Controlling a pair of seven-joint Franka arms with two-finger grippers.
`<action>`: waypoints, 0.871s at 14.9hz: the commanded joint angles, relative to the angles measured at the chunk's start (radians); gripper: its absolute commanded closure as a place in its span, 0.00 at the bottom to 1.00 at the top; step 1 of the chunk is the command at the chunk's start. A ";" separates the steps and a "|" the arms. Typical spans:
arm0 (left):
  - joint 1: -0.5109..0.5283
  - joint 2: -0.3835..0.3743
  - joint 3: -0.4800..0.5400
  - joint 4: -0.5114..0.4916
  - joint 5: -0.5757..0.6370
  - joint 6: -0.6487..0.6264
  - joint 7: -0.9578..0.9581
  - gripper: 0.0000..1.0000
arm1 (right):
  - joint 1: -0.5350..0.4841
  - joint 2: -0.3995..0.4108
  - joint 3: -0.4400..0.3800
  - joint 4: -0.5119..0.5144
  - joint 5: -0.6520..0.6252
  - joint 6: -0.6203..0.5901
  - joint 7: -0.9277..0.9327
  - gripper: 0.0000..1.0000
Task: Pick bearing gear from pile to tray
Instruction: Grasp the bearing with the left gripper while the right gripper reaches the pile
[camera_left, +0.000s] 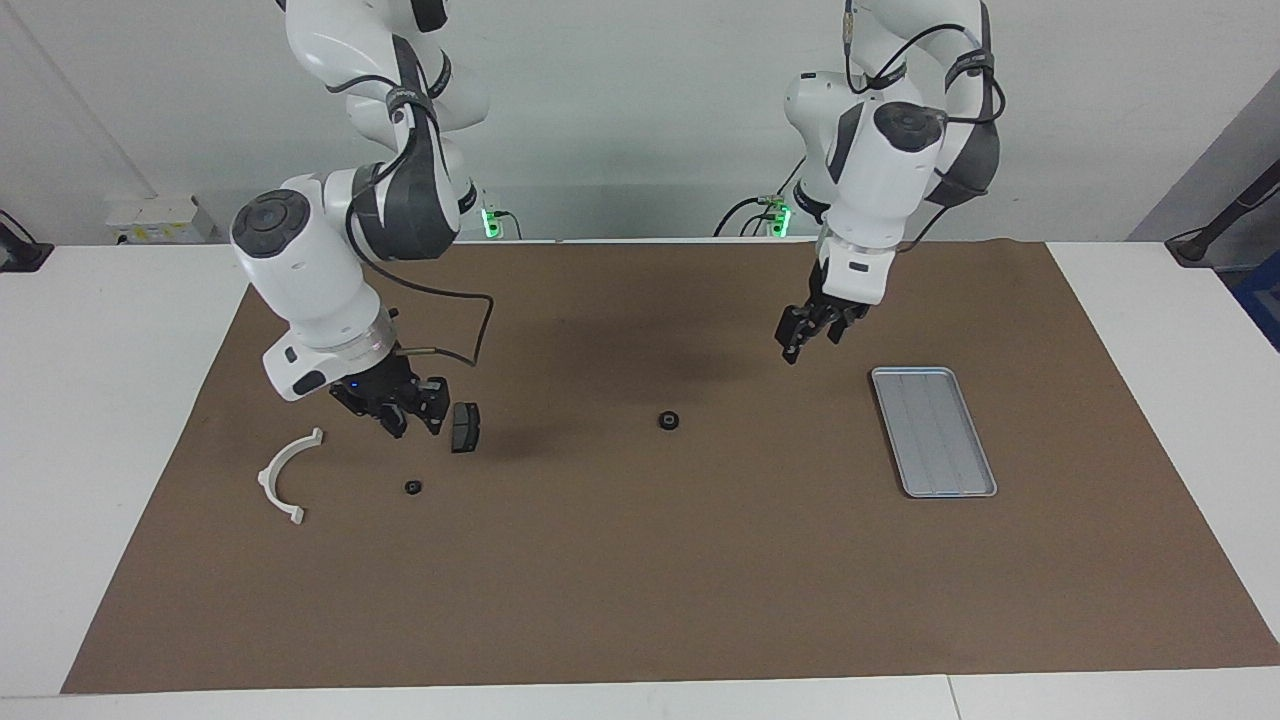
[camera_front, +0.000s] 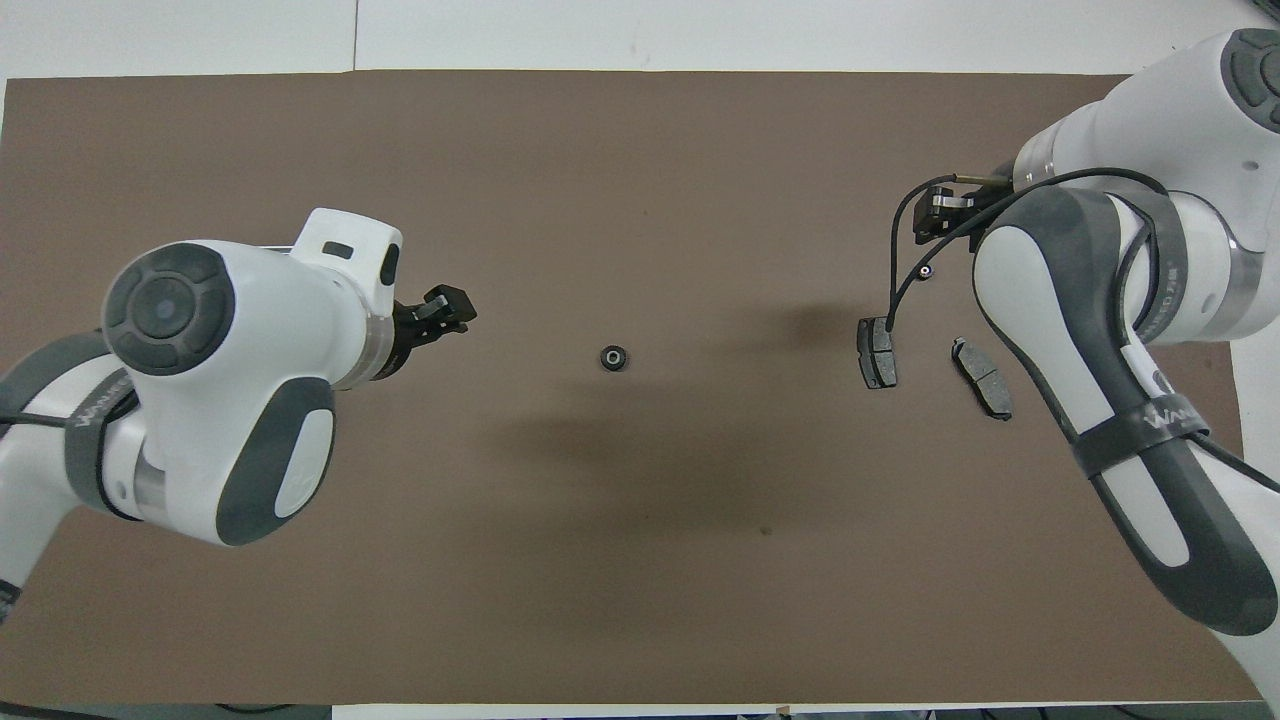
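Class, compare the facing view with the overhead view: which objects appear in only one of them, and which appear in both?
Only the facing view shows the tray and the white half-ring bracket; from overhead the arms cover them. Only the overhead view shows the second brake pad, which the right gripper hides in the facing view. Both show the black gear alone mid-mat, one brake pad, a tiny black piece and the left gripper.

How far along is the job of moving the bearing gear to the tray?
Done: one bearing gear lies alone mid-mat, apart from the pile. In hand: the left tool hangs over the mat between gear and tray; the right tool hangs over the pile. Left: the tray is empty; the gear must go in.
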 joint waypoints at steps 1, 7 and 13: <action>-0.058 0.090 0.017 0.079 -0.014 0.013 -0.069 0.09 | -0.031 -0.026 0.040 -0.080 -0.021 0.087 -0.029 0.45; -0.205 0.423 0.022 0.373 0.050 -0.025 -0.291 0.17 | -0.099 -0.029 0.117 -0.179 -0.115 0.156 -0.119 0.45; -0.215 0.454 0.021 0.362 0.055 0.016 -0.291 0.26 | -0.131 -0.019 0.117 -0.254 -0.137 0.253 -0.250 0.45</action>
